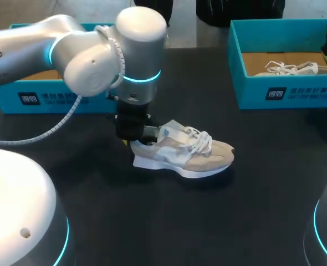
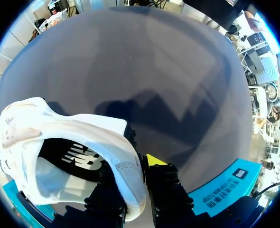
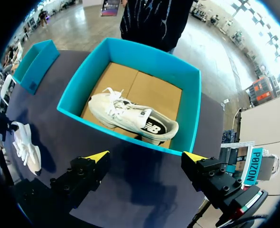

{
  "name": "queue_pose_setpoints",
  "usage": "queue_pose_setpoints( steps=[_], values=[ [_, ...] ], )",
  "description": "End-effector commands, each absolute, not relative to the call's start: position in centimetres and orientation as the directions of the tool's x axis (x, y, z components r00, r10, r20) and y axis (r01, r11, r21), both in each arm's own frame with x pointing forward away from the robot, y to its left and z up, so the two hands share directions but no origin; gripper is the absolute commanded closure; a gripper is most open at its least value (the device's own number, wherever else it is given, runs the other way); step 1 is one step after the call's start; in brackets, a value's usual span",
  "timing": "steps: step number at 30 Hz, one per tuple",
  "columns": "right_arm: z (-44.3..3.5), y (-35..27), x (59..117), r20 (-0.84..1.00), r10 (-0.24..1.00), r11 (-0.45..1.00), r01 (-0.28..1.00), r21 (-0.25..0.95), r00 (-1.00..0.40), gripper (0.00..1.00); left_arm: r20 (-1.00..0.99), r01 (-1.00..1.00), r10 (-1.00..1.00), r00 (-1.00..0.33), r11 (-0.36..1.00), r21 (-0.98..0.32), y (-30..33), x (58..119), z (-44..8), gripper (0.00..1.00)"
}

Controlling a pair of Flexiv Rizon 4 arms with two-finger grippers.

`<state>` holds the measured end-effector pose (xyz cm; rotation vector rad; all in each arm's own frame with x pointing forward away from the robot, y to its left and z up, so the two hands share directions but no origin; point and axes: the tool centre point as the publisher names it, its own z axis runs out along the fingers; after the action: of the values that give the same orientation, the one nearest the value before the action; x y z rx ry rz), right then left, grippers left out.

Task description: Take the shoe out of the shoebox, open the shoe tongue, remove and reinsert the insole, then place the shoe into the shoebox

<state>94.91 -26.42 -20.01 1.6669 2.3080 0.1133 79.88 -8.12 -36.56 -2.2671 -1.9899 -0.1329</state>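
**A:** Left fingers [image 2: 161, 187] come first, closest in the wrist view. They are clamped on the heel of the shoe [image 2: 59, 137]: one finger inside the collar, the other outside, heel wall pinched between.

**B:** Noted. Shoe position?

**A:** Just above the tabletop [image 1: 169, 221], sole down and upright, toe toward my right side. Beige and white upper, white laces. A dark insole shows through the opening.

**B:** Boxes, relative to the shoe?

**A:** Two teal boxes. The left shoebox [image 1: 47, 101] is behind the shoe on its heel side, partly hidden by the left arm [image 1: 69, 50]. The right shoebox [image 1: 285, 94] is behind the shoe on its toe side, well apart. A second shoe [image 3: 130, 118], white, lies inside on the cardboard floor.

**B:** Right fingers [image 3: 90, 168]?

**A:** Spread wide with nothing between them. They hang above bare tabletop, well apart from the shoe, out past its toe side.
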Motion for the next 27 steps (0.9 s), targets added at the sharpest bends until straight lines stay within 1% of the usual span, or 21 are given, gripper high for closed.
queue_pose_setpoints(
  steps=[1, 9, 17, 18, 20, 27],
  values=[
    [-20.0, -26.4, 94.9, -0.187, 0.939, 0.328, 0.916, 0.232, -0.288, 0.0, 0.161, 0.991, 0.978, 0.133, -0.127, -0.046, -8.9, 80.4, -37.7, 1.0],
    [-20.0, -26.4, 94.9, -0.187, 0.939, 0.328, 0.916, 0.232, -0.288, 0.0, 0.198, 0.985, 0.965, 0.17, -0.162, -0.055, -8.8, 80.4, -39.0, 1.0],
    [-20.0, -26.4, 94.9, -0.187, 0.939, 0.328, 0.916, 0.232, -0.288, 0.0, 0.204, 0.983, 0.963, 0.178, -0.168, -0.069, -8.7, 80.4, -39.4, 1.0],
    [-20.0, -26.4, 94.9, -0.187, 0.939, 0.328, 0.916, 0.232, -0.288, 0.0, 0.205, 0.983, 0.962, 0.18, -0.168, -0.074, -8.7, 80.4, -39.4, 0.56],
    [-20.0, -26.4, 94.9, -0.187, 0.939, 0.328, 0.916, 0.232, -0.288, 0.0, 0.201, 0.982, 0.963, 0.182, -0.169, -0.078, -8.6, 80.3, -39.3, 0.0],
    [-20.0, -26.4, 94.9, -0.187, 0.939, 0.328, 0.916, 0.232, -0.288, 0.0, 0.126, 0.983, 0.978, 0.166, -0.154, -0.1, -8.4, 80.2, -37.2, 0.0]
  ],
)
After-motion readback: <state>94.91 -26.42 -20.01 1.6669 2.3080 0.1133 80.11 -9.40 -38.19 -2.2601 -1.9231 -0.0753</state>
